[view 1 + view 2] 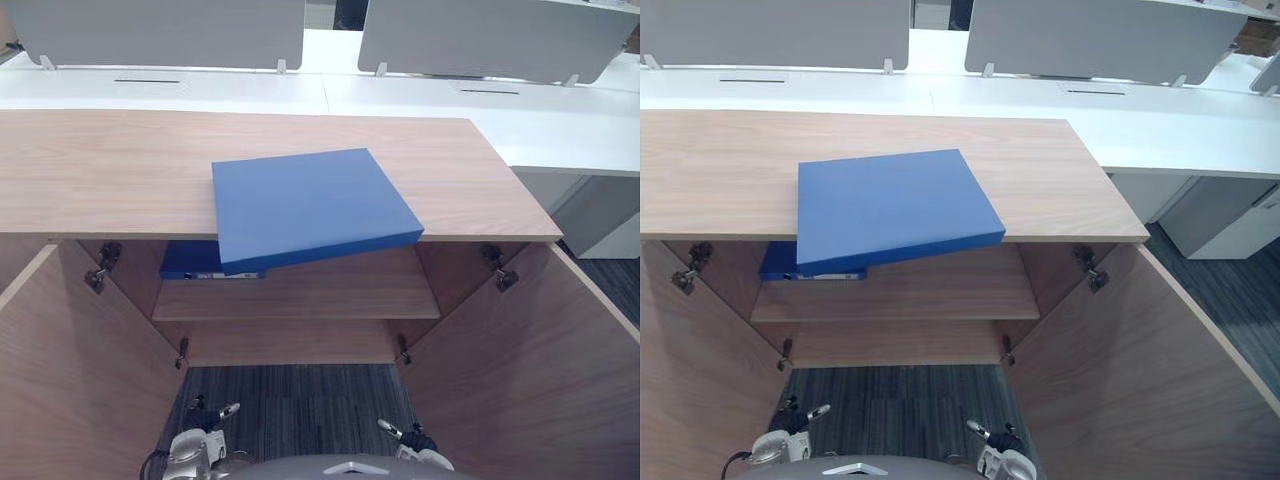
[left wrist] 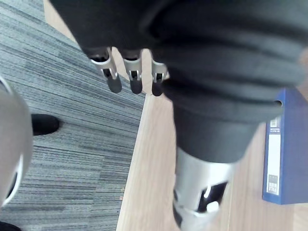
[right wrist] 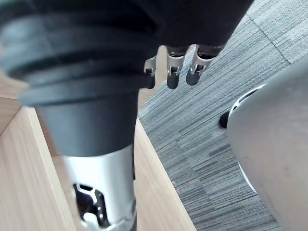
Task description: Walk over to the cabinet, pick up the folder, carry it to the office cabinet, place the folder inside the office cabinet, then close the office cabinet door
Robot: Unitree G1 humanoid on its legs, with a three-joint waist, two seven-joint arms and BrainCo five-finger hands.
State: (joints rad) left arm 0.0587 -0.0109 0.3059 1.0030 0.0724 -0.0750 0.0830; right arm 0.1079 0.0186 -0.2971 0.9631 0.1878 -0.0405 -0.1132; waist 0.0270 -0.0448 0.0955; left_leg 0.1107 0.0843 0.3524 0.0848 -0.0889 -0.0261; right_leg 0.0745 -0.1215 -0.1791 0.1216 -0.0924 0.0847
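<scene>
A flat blue folder [image 1: 310, 205] lies on the wooden cabinet top [image 1: 100, 170], turned at an angle, its near edge overhanging the front. A second blue folder [image 1: 190, 262] lies on the upper shelf [image 1: 300, 295] inside the cabinet, at the left; its spine label shows in the left wrist view [image 2: 279, 149]. Both hands hang low in front of the cabinet, well below the folder and apart from it. My left hand [image 2: 114, 82] has relaxed fingers and holds nothing. My right hand [image 3: 173, 77] is the same, over the carpet.
Both cabinet doors stand swung open toward me, the left door [image 1: 70, 370] and the right door [image 1: 530, 370], walling a narrow bay of grey carpet [image 1: 290, 410]. White desks [image 1: 560, 120] with grey partition screens [image 1: 160, 30] stand behind the cabinet.
</scene>
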